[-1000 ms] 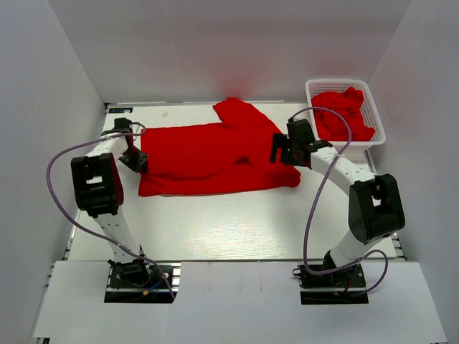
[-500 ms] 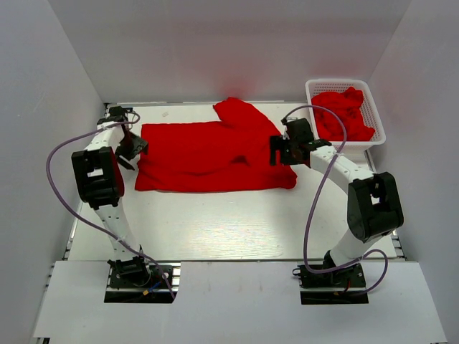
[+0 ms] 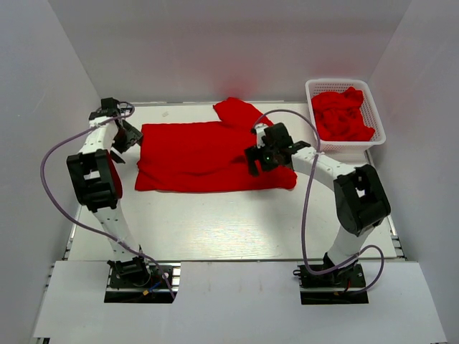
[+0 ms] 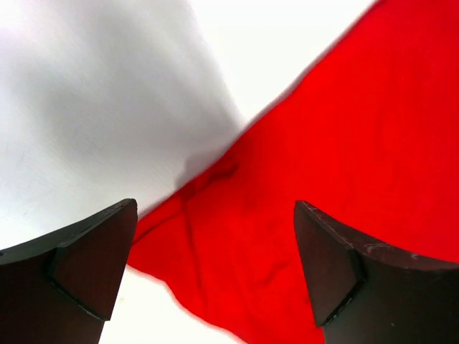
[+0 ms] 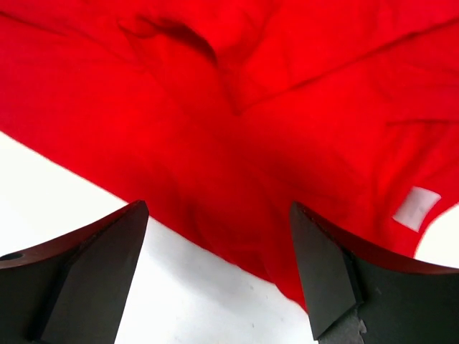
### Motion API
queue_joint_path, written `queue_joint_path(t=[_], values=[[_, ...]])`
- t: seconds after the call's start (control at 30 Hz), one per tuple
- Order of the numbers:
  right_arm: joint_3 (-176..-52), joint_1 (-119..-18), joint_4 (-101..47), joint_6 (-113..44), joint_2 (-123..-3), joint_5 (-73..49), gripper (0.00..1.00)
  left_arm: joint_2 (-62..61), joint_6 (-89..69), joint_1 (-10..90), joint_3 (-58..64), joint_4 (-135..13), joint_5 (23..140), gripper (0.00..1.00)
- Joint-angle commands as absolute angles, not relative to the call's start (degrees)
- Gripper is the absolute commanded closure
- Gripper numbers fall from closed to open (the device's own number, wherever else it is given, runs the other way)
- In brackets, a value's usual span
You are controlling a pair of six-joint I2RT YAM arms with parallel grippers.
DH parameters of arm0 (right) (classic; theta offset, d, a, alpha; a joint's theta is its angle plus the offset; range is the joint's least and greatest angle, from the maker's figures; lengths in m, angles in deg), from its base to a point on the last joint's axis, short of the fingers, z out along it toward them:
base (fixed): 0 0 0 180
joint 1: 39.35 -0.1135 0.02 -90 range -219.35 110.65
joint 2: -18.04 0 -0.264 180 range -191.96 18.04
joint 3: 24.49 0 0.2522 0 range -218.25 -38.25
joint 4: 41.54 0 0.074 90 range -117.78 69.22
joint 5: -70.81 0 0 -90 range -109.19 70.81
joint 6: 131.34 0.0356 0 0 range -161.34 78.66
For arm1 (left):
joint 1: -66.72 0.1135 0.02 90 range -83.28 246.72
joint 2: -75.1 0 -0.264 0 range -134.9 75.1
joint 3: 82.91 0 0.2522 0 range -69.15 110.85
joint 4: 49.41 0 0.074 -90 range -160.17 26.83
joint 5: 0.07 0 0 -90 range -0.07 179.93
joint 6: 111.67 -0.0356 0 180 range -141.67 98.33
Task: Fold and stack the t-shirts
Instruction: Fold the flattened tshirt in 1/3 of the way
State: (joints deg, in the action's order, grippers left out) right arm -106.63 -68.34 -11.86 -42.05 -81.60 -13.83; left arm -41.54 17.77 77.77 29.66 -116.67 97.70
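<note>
One red t-shirt lies folded lengthwise across the far half of the table, a sleeve sticking out at the back. My left gripper is open just off the shirt's left edge. In the left wrist view the gripper hovers over that red corner with nothing between the fingers. My right gripper is open above the shirt's right part. In the right wrist view the gripper straddles the near hem, and a white label shows on the cloth.
A white mesh basket stands at the back right with more red t-shirts bunched inside. White walls close in the table on the left, back and right. The bare white tabletop stretches between the shirt and the arm bases.
My left gripper has opened, let go of the shirt's left edge and drawn back toward the far left. My right gripper has swung left over the shirt.
</note>
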Motion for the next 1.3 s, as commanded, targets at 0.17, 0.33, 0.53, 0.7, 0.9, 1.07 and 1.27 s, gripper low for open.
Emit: queue_joint_path(t=[0.17,0.33,0.53,0.7,0.9,1.07,1.27], values=[[-111.6,-70.4,-20.3,-40.1,-86.5,-18.9,0.15,-28.8,13.1,76.3,10.1,-109.7,87.9,0.00],[-113.3,-70.5,-21.9,-39.1,-90.4,-21.5,0.20,-26.3,12.3,76.3,4.7,-106.9,87.4,0.00],[-116.6,-70.5,-22.0,-38.9,-94.5,-21.6,0.22,-26.3,11.8,75.8,1.6,-102.5,84.2,0.00],[-117.6,-70.6,-22.7,-38.8,-96.0,-24.2,0.40,-28.5,11.8,75.8,0.5,-101.9,84.8,0.00],[-119.8,-70.3,-23.2,-37.7,-98.5,-28.8,0.92,-31.8,11.8,75.8,0.5,-102.5,86.8,0.00],[-121.1,-70.4,-25.1,-38.9,-99.0,-28.2,1.00,-32.8,11.8,75.8,-2.3,-102.0,86.2,0.00],[-123.2,-70.5,-26.9,-44.9,-99.8,-23.7,1.00,-32.8,11.8,75.8,-3.9,-102.0,87.4,0.00]])
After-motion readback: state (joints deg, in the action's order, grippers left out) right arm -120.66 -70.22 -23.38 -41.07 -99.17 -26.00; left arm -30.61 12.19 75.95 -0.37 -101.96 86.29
